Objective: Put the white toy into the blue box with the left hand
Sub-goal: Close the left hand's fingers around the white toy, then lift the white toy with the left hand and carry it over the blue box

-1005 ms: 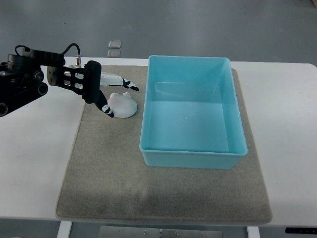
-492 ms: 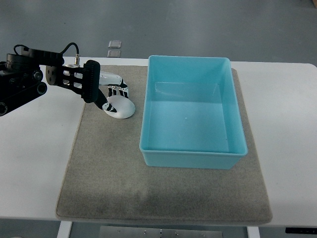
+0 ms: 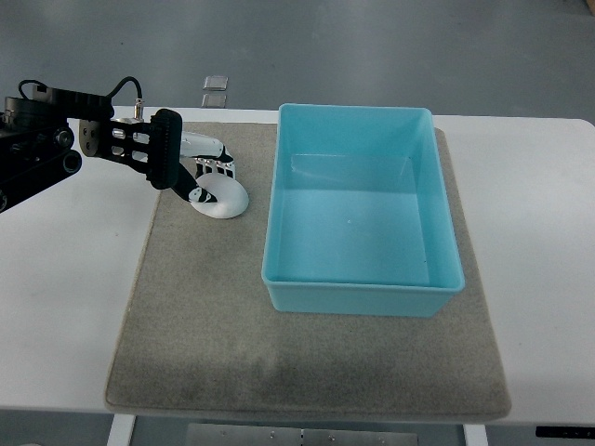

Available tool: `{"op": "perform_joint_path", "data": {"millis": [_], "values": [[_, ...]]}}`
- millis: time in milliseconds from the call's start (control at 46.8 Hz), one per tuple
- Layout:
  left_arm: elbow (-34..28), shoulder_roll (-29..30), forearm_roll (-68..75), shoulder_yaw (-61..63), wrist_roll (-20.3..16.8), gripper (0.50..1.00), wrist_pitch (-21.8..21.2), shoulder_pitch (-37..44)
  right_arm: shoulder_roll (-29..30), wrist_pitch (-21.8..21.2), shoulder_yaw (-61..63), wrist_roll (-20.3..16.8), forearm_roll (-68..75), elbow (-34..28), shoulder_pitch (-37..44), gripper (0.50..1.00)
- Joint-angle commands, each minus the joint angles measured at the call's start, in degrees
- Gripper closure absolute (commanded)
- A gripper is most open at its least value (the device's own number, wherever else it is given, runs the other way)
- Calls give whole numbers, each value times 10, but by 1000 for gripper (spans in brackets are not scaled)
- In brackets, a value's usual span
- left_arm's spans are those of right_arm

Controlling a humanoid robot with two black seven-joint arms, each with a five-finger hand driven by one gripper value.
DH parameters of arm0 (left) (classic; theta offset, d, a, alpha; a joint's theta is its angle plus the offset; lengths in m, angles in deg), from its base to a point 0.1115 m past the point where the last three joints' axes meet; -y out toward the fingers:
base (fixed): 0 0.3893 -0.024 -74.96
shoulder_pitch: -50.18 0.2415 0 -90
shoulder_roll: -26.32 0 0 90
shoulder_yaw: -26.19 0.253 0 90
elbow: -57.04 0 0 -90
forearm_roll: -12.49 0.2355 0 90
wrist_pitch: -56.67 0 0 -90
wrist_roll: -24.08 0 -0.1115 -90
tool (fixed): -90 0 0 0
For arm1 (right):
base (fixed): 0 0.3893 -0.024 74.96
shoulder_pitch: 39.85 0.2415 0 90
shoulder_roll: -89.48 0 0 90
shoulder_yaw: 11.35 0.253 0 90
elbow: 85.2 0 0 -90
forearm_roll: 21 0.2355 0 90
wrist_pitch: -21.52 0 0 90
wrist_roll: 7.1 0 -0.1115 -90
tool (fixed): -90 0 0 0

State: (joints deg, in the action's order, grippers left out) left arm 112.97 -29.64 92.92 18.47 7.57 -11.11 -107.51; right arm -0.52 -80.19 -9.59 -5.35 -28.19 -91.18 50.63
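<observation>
The white toy (image 3: 226,199) is a small rounded lump on the grey mat, just left of the blue box (image 3: 358,288). My left hand (image 3: 210,177) comes in from the left edge and has its white and black fingers curled over the toy's top and left side, gripping it. The toy looks slightly raised or tilted under the fingers. The box is a light blue open bin, empty inside, on the middle right of the mat. No right arm shows in this view.
A grey felt mat (image 3: 204,325) covers the white table (image 3: 539,279) under the toy and box. Two small clear squares (image 3: 215,89) lie on the floor beyond the table's far edge.
The left hand's fingers went from spread beside the toy to curled around it. Hand and toy have shifted slightly left and up.
</observation>
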Motion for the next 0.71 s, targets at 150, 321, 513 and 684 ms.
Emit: {"op": "perform_joint_path", "data": {"millis": [150,321,513,684], "values": [[-7,6,-7,-19,1,1000,-11,-7,0,0,0,0,0,0,0,564],[-7,6,-4,-55,2,1000,-22,-19,0,-1,0,0,0,0,0,564],[-5,5,-6,-56,2,1000,-33,-46,0,-1,0,0,0,0,0,564],[2,-4,-6,-60,1,1000,-70,-67,0,0,0,0,0,0,0,564]]}}
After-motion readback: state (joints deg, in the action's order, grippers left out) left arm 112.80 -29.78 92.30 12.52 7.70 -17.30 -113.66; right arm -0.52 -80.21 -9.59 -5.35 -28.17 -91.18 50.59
